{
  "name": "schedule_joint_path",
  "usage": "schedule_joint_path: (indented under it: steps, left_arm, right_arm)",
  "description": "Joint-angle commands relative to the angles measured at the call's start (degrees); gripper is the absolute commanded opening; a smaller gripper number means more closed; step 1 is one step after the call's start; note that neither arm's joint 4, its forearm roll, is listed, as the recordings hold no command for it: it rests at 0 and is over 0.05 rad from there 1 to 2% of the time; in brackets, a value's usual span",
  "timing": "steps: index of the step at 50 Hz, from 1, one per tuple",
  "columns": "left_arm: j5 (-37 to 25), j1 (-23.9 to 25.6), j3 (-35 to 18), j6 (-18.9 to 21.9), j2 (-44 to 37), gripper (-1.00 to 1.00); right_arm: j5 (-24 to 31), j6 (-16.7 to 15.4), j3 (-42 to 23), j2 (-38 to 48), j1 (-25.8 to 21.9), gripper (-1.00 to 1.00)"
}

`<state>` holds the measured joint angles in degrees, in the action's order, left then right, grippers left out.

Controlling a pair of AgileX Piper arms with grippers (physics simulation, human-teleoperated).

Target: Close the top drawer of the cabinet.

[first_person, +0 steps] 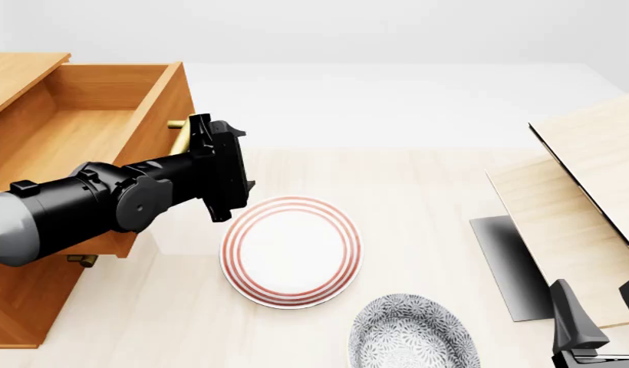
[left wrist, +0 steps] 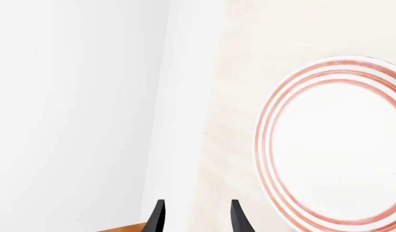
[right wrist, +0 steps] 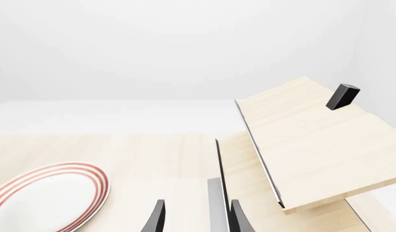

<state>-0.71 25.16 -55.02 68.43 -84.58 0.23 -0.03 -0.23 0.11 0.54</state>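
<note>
The orange-brown cabinet (first_person: 18, 303) stands at the left of the front view. Its top drawer (first_person: 84, 115) is pulled far out and empty, with its brass handle (first_person: 176, 125) on the front panel. My left gripper (first_person: 231, 167) is open and empty, right beside the drawer's front, just below the handle; I cannot tell whether it touches. In the left wrist view the gripper (left wrist: 196, 217) shows a gap between its tips and a sliver of orange wood (left wrist: 124, 228). My right gripper (first_person: 598, 307) is open and empty at the near right, also seen in its wrist view (right wrist: 196, 217).
A red-ringed white plate (first_person: 292, 251) lies just right of the left gripper. A grey patterned plate (first_person: 414, 333) lies near the front edge. Pale light-wood boards (first_person: 591, 176) lean at the right over a dark grey mat (first_person: 504, 264). A lower drawer's handle (first_person: 81, 261) peeks out under the left arm.
</note>
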Motion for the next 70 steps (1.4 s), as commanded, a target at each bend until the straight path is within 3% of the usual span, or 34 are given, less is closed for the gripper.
schedule_joint_path:
  steps: [1, 19, 20, 21, 36, 50, 56, 70]
  left_arm:
    - [-1.03, -4.17, 2.28, 1.21, 0.55, 1.0]
    - [-0.06, -8.02, 3.93, 2.03, 1.66, 1.0]
    - [0.04, -11.16, 11.26, 4.12, 8.94, 1.0]
    - [0.24, -11.96, 12.43, 4.25, 10.03, 1.0]
    - [-0.55, -17.63, 14.12, 3.87, 12.77, 1.0]
    - [-2.45, -22.03, 11.36, 1.87, 13.74, 1.0]
    - [-4.28, -26.02, 5.34, -0.67, 13.53, 1.0]
    - [-3.99, -31.73, 5.56, 1.89, 12.9, 1.0]
  right_arm:
    - [0.01, 0.0, 0.0, 0.0, 0.0, 1.0]
    - [-0.01, 0.0, 0.0, 0.0, 0.01, 1.0]
    - [0.0, 0.0, 0.0, 0.0, 0.02, 1.0]
    - [0.0, 0.01, 0.0, 0.0, 0.0, 1.0]
    - [0.01, 0.02, 0.0, 0.0, 0.01, 1.0]
    - [0.0, 0.02, 0.0, 0.0, 0.01, 1.0]
    - [0.01, 0.0, 0.0, 0.0, 0.01, 1.0]
    - [-0.01, 0.02, 0.0, 0.0, 0.01, 1.0]
